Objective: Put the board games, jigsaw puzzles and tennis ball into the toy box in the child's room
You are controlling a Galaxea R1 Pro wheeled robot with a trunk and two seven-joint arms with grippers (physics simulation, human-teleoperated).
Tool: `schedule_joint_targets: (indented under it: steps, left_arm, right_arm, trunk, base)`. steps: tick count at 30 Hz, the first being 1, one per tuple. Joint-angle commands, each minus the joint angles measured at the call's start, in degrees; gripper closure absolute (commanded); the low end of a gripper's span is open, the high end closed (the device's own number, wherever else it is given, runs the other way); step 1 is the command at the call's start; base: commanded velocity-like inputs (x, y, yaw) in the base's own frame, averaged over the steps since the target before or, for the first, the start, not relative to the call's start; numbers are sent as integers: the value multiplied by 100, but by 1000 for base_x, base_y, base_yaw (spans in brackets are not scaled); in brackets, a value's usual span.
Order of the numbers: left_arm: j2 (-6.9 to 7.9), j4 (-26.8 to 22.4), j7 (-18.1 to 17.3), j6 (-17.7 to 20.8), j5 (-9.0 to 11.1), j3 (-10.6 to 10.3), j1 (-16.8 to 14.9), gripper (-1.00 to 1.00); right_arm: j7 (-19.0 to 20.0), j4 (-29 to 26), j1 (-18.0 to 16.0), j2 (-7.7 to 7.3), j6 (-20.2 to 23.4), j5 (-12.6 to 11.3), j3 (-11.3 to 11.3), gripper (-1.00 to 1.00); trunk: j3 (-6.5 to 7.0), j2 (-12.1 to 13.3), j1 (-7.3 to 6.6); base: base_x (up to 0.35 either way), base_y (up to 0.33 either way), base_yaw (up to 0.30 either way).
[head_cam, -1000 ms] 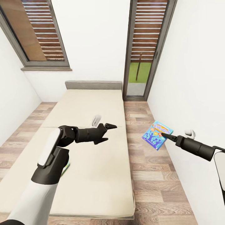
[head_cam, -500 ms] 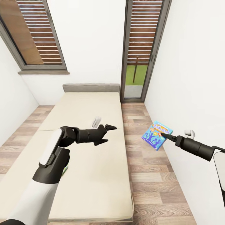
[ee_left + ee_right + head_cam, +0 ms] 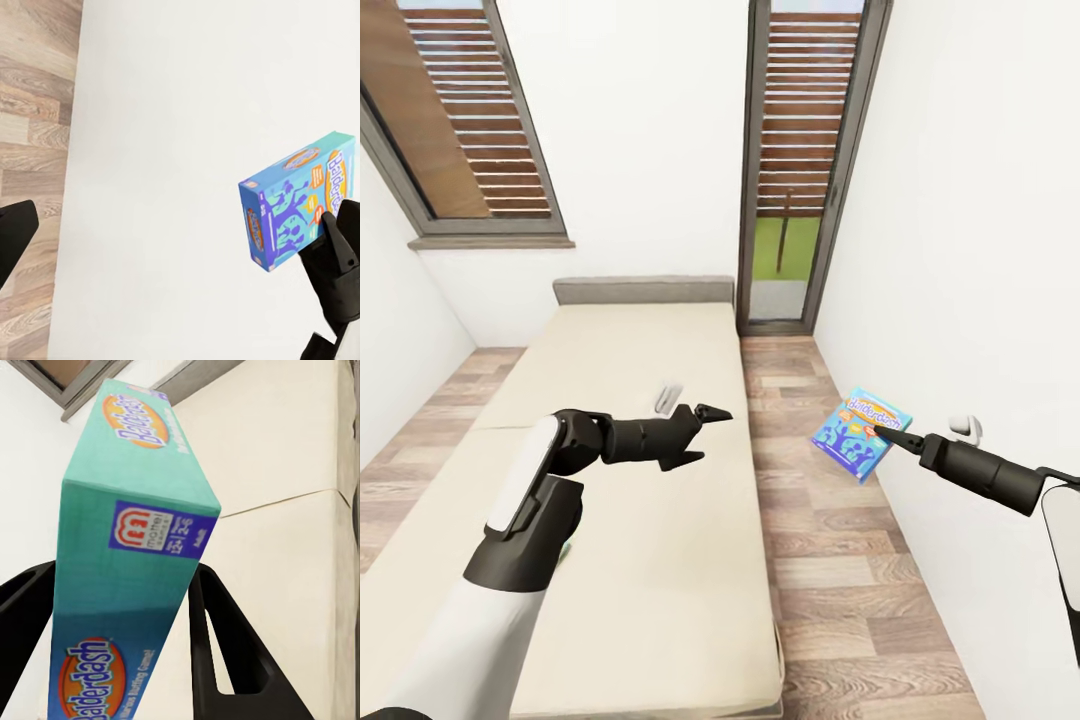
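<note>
A blue board game, lettered Balderdash, hangs over the wood floor to the right of the bed. My right gripper is shut on its edge. In the right wrist view the box sits clamped between both black fingers. My left gripper hovers open and empty above the beige mattress. In the left wrist view both of its fingers show, with the blue box across the way. A green sliver peeks out from under my left forearm on the bed; I cannot tell what it is.
A grey headboard stands against the far white wall, with a shuttered window to its left and a tall glass door to its right. A strip of wood floor runs between the bed and the right wall.
The whole head view has shifted: bed, window and door sit further left. Both arms keep their pose, and the blue box stays in the right gripper.
</note>
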Motion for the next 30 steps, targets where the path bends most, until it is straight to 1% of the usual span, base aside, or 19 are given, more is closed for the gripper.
schedule_joint_targets:
  steps: [1,8,12,13,16,17,20,26,30]
  left_arm:
    - [1,-2,59,12,41,5,28,-100]
    - [23,-25,-35,20,-62,5,141,-100]
    - [29,-31,-264,25,-309,4,177,-100]
    - [29,-31,-264,25,-309,4,177,-100]
    - [32,-31,-457,29,-491,4,189,-100]
    - [32,-31,-457,29,-491,4,189,-100]
    - [33,-31,-599,31,-589,4,193,-100]
    - [33,-31,-686,32,-651,6,200,-100]
    - [34,-31,-721,30,-671,9,205,-100]
  right_arm:
    - [43,-1,-7,4,26,33,8,100]
    - [31,4,-7,15,26,34,162,100]
    - [31,2,-7,20,26,39,240,100]
    - [31,2,-7,20,26,39,240,100]
    - [31,1,-7,20,26,40,263,100]
    - [31,1,-7,20,26,40,266,100]
    - [32,0,-7,20,26,39,273,100]
    - [32,0,-7,21,26,40,280,100]
    - [32,0,-7,21,26,41,283,100]
  trunk:
    - [-1,-10,4]
    - [64,-10,4]
    - [101,-10,4]
    - [110,-10,4]
    - [138,-10,4]
    - [147,-10,4]
    - [175,-10,4]
    - [230,-10,4]
    - [267,-10,4]
  base:
    - [0,0,-76]
    - [0,0,-76]
    - [-53,0,-75]
    - [-112,0,-75]
    - [-188,0,-75]
    - [-240,0,-75]
    - [-257,0,-74]
    - [-277,0,-74]
    - [-158,0,-73]
